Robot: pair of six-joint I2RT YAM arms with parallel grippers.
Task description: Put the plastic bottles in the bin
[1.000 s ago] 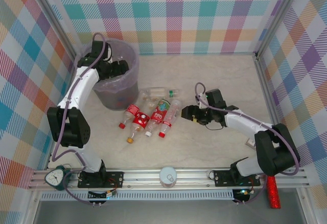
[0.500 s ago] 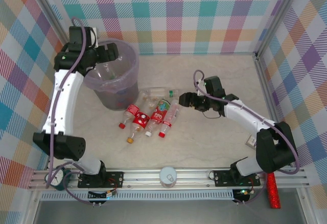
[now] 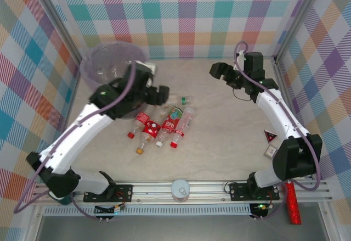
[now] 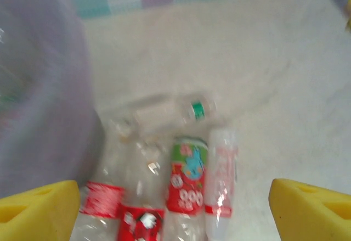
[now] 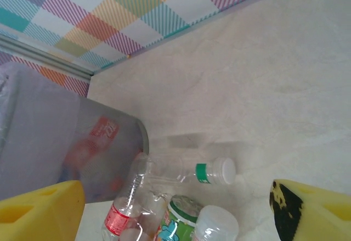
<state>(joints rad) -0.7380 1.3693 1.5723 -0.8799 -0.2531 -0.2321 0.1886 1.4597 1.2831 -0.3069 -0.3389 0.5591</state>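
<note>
The plastic bottles (image 3: 164,123) not yet binned lie in a loose heap on the table (image 3: 230,142), just in front of the bin (image 3: 96,60). 4 lie side by side, caps mostly toward the near edge. A clear bottle with a green band (image 4: 181,111) lies crosswise at the heap's far end.

The bin stands at the far left corner, close beside the heap, so each carry is short. In the right wrist view a red label (image 5: 102,128) shows through the bin's grey wall, so at least 1 bottle seems to be inside.

The left gripper (image 3: 160,94) hangs over the far end of the heap, between bin and bottles. Its yellow fingers (image 4: 38,205) are spread wide with nothing between them. It looks poised to come down on a bottle, and the green-banded one or the green-and-red-labelled bottle (image 4: 189,178) sits most squarely under it.

The right gripper (image 3: 218,69) is raised well apart from the heap toward the far right. Its fingers (image 5: 41,211) are also parted and empty. That probably keeps the space over the bottles free for the left arm, which is the one nearer the bin.

The task looks partly done.
</note>
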